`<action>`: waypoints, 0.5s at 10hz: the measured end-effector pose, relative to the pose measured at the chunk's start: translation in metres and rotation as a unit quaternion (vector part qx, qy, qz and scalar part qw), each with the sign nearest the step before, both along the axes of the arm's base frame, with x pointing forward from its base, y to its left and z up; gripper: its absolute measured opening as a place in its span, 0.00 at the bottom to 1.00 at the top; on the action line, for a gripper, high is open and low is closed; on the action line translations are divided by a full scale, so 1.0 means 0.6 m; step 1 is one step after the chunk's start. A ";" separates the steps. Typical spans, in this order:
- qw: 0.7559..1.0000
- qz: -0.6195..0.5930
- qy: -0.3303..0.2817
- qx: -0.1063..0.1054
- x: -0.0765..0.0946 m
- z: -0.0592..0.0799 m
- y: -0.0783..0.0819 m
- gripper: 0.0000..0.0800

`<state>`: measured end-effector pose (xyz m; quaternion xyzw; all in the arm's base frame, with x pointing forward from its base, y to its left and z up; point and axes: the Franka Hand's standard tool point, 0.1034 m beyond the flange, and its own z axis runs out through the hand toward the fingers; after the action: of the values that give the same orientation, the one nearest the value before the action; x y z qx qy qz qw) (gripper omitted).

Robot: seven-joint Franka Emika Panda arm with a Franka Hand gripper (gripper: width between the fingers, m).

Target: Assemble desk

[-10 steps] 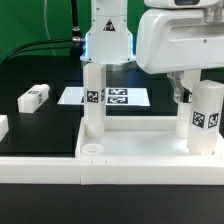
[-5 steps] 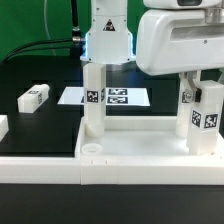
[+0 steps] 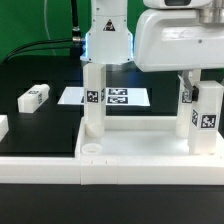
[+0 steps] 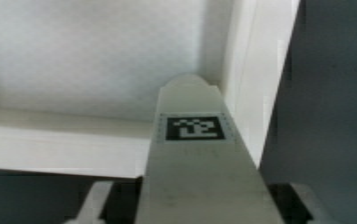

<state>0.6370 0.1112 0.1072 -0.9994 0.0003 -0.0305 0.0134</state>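
Observation:
The white desk tabletop [image 3: 130, 150] lies tray-side up at the front. One white leg [image 3: 93, 98] stands upright in its corner socket on the exterior view's left. My gripper [image 3: 203, 82] is shut on the top of a second tagged leg [image 3: 207, 118], which stands upright at the tabletop's corner on the exterior view's right. Another tagged leg [image 3: 184, 97] shows just behind it. In the wrist view the held leg [image 4: 196, 140] runs down between my fingers [image 4: 107, 205] to the tabletop [image 4: 68, 60].
A loose tagged leg [image 3: 33, 97] lies on the black table at the exterior view's left, and another white piece [image 3: 2, 125] is at that edge. The marker board [image 3: 118, 96] lies behind the tabletop. A long white rail [image 3: 40, 168] runs along the front.
The held leg has turned a little about its own axis and its tagged face has shifted, with my gripper now closed on it. Everything else is as before.

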 end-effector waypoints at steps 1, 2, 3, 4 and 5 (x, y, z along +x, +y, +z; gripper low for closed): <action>0.997 -0.078 0.000 0.008 0.000 0.000 0.001 0.36; 0.993 -0.121 0.002 0.010 0.000 -0.001 -0.003 0.36; 0.988 -0.157 0.003 0.010 -0.001 0.000 -0.011 0.36; 0.977 -0.212 0.006 0.009 -0.002 0.000 -0.021 0.37; 0.967 -0.254 0.011 0.006 -0.003 0.001 -0.033 0.37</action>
<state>0.6351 0.0912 0.1075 -0.9668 0.2543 -0.0216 0.0117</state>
